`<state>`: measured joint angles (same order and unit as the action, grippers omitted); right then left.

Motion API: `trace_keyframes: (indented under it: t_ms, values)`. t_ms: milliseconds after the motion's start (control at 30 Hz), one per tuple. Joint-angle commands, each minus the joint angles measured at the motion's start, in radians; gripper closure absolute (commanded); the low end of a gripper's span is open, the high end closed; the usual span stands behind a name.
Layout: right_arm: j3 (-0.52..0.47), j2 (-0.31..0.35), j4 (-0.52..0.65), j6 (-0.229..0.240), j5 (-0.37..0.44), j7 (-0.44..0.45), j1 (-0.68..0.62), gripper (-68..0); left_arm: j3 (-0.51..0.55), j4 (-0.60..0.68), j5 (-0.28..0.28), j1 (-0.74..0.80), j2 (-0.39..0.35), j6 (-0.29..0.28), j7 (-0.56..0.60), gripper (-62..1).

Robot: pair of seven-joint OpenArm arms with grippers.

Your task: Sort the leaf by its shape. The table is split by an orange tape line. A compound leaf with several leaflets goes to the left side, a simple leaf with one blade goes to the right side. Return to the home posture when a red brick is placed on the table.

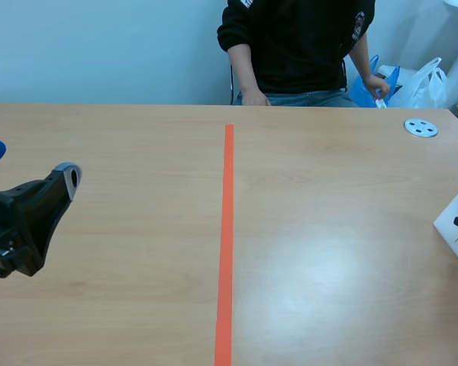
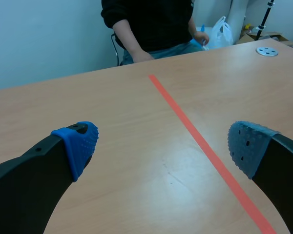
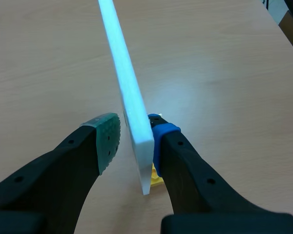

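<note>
Pale wood forms the desk (image 1: 122, 305), which fills the scene view from its near edge to its far edge. A person (image 1: 298, 46) in a black top sits at the middle of that far edge. One hand (image 1: 253, 97) rests on the edge, and the other hand (image 1: 375, 84) is off past the far right corner among plastic bags (image 1: 424, 84), one white and one blue. An orange tape line (image 1: 227, 244) runs straight down the desk's middle from near the far edge to the near edge, splitting it into left and right halves. The left gripper (image 2: 163, 146) hangs near the desk's left edge, well left of the tape. Its blue fingertips (image 2: 80, 144) are spread wide apart over bare wood. At the desk's right edge, a white card (image 3: 126, 87) stands tilted on its thin edge, and the right gripper (image 3: 134, 144) is clamped on it. The gripper's blue pad (image 3: 162, 134) is pressed against one face and its green pad (image 3: 107, 139) sits tight by the other. In the scene view the card's face shows a few thin dark lines, too small to tell what leaf shape they make. A grey disc (image 1: 420, 128) with small holes lies flat near the far right corner, well apart from the card. A small yellow piece (image 3: 157, 179) shows at the card's lower corner beside the blue-padded finger, but I cannot tell what it is.
</note>
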<state>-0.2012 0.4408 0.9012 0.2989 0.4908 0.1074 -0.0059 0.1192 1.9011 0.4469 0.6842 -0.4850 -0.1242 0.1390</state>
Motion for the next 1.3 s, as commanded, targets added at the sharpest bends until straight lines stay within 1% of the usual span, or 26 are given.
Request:
trace_keyframes:
  t_ms: [0, 100, 133, 200, 333, 367, 400, 467, 567, 600, 700, 800, 900, 967, 1033, 1100, 1133, 1267]
  values:
    - [-0.003, 0.027, 0.022, -0.001, 0.011, 0.019, 0.019, -15.7, 0.006, 0.009, 0.009, 0.000, -0.001, -0.001, 0.017, -57.0]
    - [-0.003, 0.030, 0.023, 0.000, 0.011, 0.018, 0.019, -28.2, 0.006, 0.009, 0.009, 0.000, -0.001, -0.001, 0.017, -57.0]
    - [-0.004, 0.032, 0.023, 0.007, 0.011, 0.018, 0.019, -30.8, 0.006, 0.009, 0.009, 0.000, -0.001, -0.001, 0.016, -57.0]
    - [-0.005, 0.039, 0.024, 0.008, 0.011, 0.013, 0.019, -32.4, 0.006, 0.009, 0.009, 0.000, -0.001, -0.001, 0.008, -57.0]
    - [-0.061, 0.042, 0.066, 0.016, 0.019, -0.018, 0.000, -32.4, 0.006, 0.009, 0.009, 0.003, -0.001, -0.001, -0.001, -57.0]
    - [-0.079, 0.045, 0.089, 0.016, 0.020, -0.036, -0.012, -33.5, 0.006, 0.009, 0.009, 0.003, -0.001, -0.001, -0.001, -57.0]
    - [-0.095, 0.047, 0.116, 0.020, 0.019, -0.051, -0.025, -36.0, 0.006, 0.009, 0.009, 0.003, -0.001, -0.001, -0.001, -57.0]
    - [-0.131, 0.058, 0.172, 0.039, 0.018, -0.072, -0.059, -40.1, 0.006, 0.009, 0.009, 0.003, -0.001, -0.001, -0.001, -57.0]
    - [-0.187, 0.076, 0.274, 0.068, 0.021, -0.092, -0.134, -42.7, 0.006, 0.009, 0.009, 0.003, -0.001, -0.001, -0.001, -57.0]
    - [-0.206, 0.083, 0.314, 0.077, 0.039, -0.096, -0.166, -44.4, 0.006, 0.009, 0.009, 0.003, -0.001, -0.001, -0.001, -57.0]
    - [-0.265, 0.098, 0.439, 0.140, 0.078, -0.111, -0.253, -47.6, 0.006, 0.009, 0.009, 0.003, -0.001, -0.001, -0.001, -57.0]
    - [-0.309, 0.112, 0.570, 0.217, 0.117, -0.125, -0.332, -47.7, 0.006, 0.009, 0.009, 0.002, -0.001, -0.001, 0.000, -57.0]
    - [-0.332, 0.119, 0.681, 0.271, 0.151, -0.146, -0.391, -47.8, 0.006, 0.009, 0.009, 0.002, -0.001, -0.001, 0.000, -57.0]
    - [-0.338, 0.119, 0.745, 0.283, 0.162, -0.157, -0.425, -52.1, 0.006, 0.009, 0.009, 0.002, -0.001, -0.001, 0.000, -57.0]
    - [-0.338, 0.119, 0.796, 0.292, 0.162, -0.166, -0.449, -59.8, 0.006, 0.009, 0.009, 0.002, -0.001, -0.001, 0.000, -57.0]
    - [-0.339, 0.118, 0.830, 0.319, 0.161, -0.170, -0.463, -66.4, 0.006, 0.009, 0.009, 0.002, -0.001, -0.001, 0.000, -57.0]
    - [-0.339, 0.118, 0.844, 0.332, 0.161, -0.172, -0.466, -67.9, 0.006, 0.009, 0.009, 0.002, -0.001, -0.001, 0.000, -57.0]
    - [-0.342, 0.119, 0.885, 0.400, 0.161, -0.176, -0.468, -67.9, 0.006, 0.009, 0.008, 0.002, -0.001, -0.001, 0.001, -57.0]
